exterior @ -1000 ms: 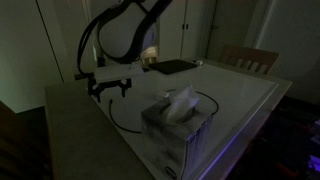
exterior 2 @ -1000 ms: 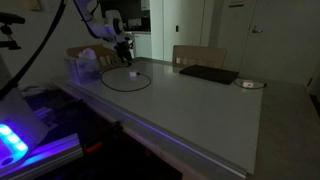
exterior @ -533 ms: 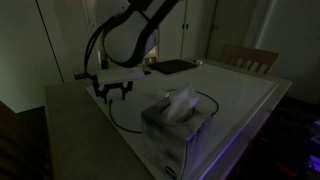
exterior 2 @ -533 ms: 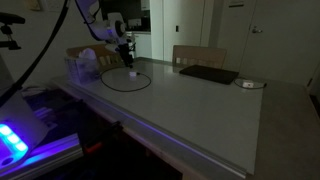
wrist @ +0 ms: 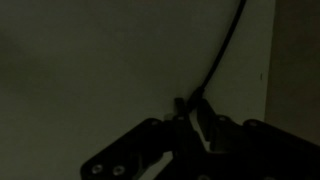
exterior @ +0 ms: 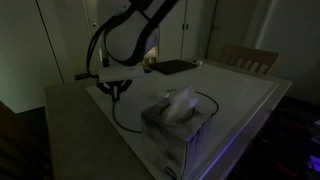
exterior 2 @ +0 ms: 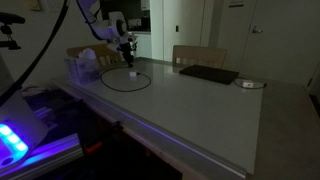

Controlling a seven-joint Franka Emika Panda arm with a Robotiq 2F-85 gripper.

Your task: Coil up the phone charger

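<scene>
A pale cardboard tissue box point(exterior: 172, 125) with a white tissue poking from its top stands close to the near corner of the light, smooth table point(exterior: 250, 105). It hides part of what lies behind it. Just beyond it is the phone charger point(exterior: 117, 115), a long, thin, dark flexible cable that lies in one wide, open loop flat on the tabletop. In an exterior view the loop point(exterior 2: 127, 91) sits beside the box point(exterior 2: 85, 66), not around it, near the table's far corner, with its small whitish plug point(exterior 2: 133, 73) at the far side of the ring. The dark two-fingered gripper point(exterior: 116, 92) is down at the table surface over that far side of the loop, at the cable's free end. In the wrist view its fingers are drawn together on the cable point(wrist: 226, 50), which runs out from between the fingertips point(wrist: 193, 108) across the bare tabletop to the top edge of the picture, so the hand is pinching the charger. Farther along the far edge lies a flat black rectangular pad point(exterior: 172, 67), also seen in an exterior view point(exterior 2: 208, 74), well apart from the loop. A small pale object point(exterior 2: 248, 84) lies just beside the pad. A wooden chair point(exterior: 250, 58) stands behind the far edge.
</scene>
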